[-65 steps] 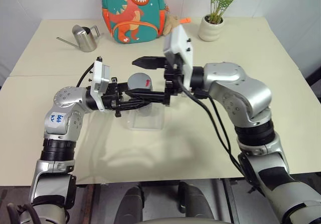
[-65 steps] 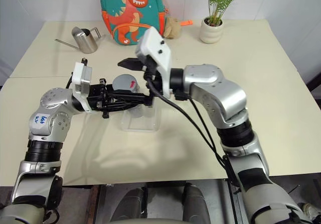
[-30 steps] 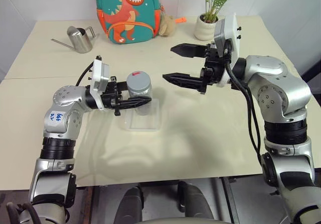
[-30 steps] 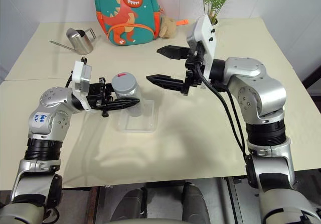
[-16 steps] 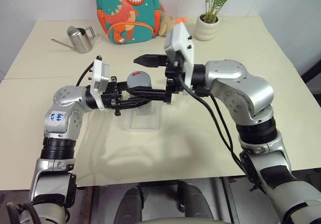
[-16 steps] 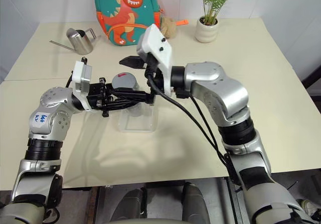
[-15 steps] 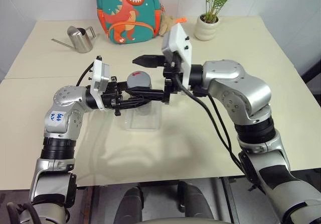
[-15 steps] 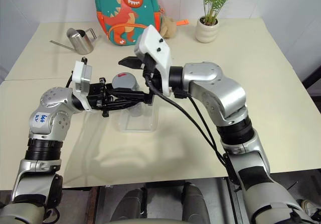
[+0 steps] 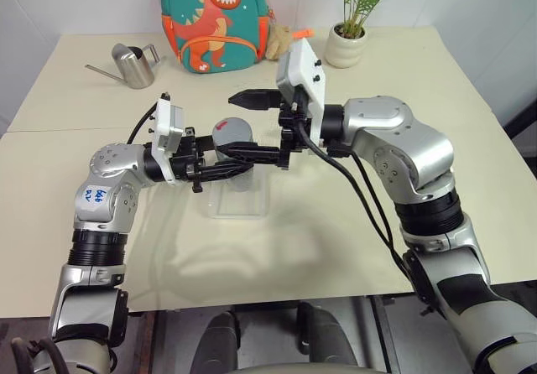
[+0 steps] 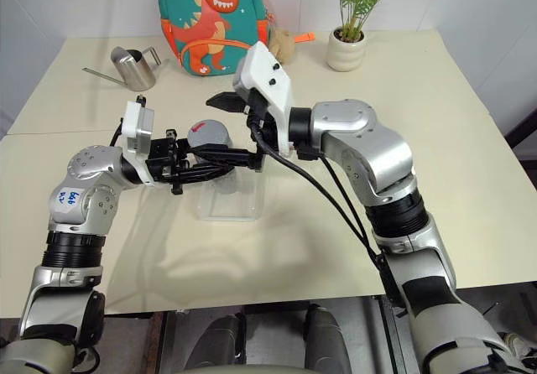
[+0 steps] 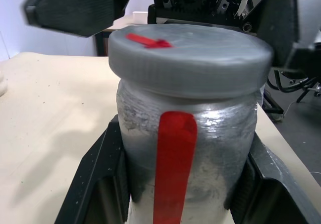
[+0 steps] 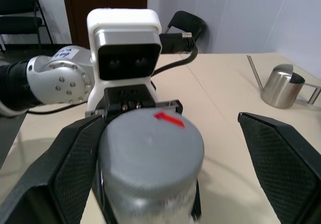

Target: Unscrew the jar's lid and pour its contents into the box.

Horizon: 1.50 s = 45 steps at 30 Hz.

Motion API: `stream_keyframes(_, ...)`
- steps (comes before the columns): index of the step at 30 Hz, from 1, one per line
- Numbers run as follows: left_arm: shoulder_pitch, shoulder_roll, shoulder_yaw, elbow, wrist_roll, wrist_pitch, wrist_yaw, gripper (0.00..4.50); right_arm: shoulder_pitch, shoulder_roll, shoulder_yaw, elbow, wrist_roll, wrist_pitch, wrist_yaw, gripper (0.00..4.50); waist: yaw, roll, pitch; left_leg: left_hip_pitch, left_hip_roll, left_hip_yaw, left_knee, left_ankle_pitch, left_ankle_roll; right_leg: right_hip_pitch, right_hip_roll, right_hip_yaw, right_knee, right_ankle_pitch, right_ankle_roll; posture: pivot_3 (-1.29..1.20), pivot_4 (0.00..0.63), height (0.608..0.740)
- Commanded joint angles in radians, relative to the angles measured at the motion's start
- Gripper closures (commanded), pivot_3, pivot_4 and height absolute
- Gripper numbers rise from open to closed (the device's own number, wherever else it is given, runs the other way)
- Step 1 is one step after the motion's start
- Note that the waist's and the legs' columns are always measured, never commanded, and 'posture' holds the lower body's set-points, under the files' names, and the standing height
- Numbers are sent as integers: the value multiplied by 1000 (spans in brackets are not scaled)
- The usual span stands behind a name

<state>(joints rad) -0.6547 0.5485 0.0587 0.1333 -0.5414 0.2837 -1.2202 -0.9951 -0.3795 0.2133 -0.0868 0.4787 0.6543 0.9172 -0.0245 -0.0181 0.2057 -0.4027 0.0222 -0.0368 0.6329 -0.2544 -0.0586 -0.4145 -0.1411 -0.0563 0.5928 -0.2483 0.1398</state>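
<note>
My left gripper [image 9: 228, 163] is shut on the jar [image 9: 233, 149], a small clear cylinder with a red stripe [image 11: 173, 163], and holds it upright just above the box [image 9: 245, 207]. The grey lid [image 9: 232, 128] sits on the jar's mouth and carries a red mark [image 11: 148, 40]. From the right, my right gripper [image 9: 230, 124] reaches in open, one black finger on each side of the lid [image 12: 150, 142]. One of its fingers [image 12: 55, 176] lies close against the lid's side and the other stands well off. The contents are hidden behind the jar's cloudy wall.
At the table's far side stand a steel watering can [image 9: 134, 64], a dinosaur backpack [image 9: 220, 18] and a potted plant [image 9: 352, 37]. A seam crosses the table [image 9: 336, 248] behind the box. The front edge lies close below my arms.
My right gripper has swung in from the right and now brackets the lid, still open. The left gripper and the jar have kept still.
</note>
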Motion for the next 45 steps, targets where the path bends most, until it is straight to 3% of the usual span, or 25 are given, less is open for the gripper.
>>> stream_keyframes(1,-14,7,14,-24,-9,-20,-16,2544,10,-32,-65,-5,10,-10,7,42,0,0,0,0,0,0,0,0,0,0,0,0,0,0,0,0,150,740)
stream_keyframes(10,-15,8,16,-22,-10,-19,-25,2544,30,-16,-69,-60,80,7,62,42,-1,0,0,0,0,0,0,0,0,0,0,0,0,0,0,0,150,740)
stream_keyframes(28,-7,2,13,-29,-6,-19,-17,2544,-8,46,-22,-7,30,25,26,42,-1,0,0,0,0,0,0,0,0,0,0,0,0,0,0,0,150,740)
stream_keyframes(31,-10,1,11,-25,-5,-20,-19,2544,-10,51,-24,-10,32,32,33,639,-1,0,0,0,0,0,0,0,0,0,0,0,0,0,0,0,150,740)
stream_keyframes(35,-12,0,9,-24,-6,-20,-19,2544,-8,59,-32,-16,38,37,30,1935,-1,0,0,0,0,0,0,0,0,0,0,0,0,0,0,0,150,740)
stream_keyframes(40,-5,4,11,-29,-8,-16,-21,2544,-4,85,-100,-38,115,75,13,1959,-1,0,0,0,0,0,0,0,0,0,0,0,0,0,0,0,150,740)
stream_keyframes(45,6,12,14,-32,-9,-17,-24,2544,2,101,-276,-66,311,198,-66,1959,0,0,0,0,0,0,0,0,0,0,0,0,0,0,0,0,150,740)
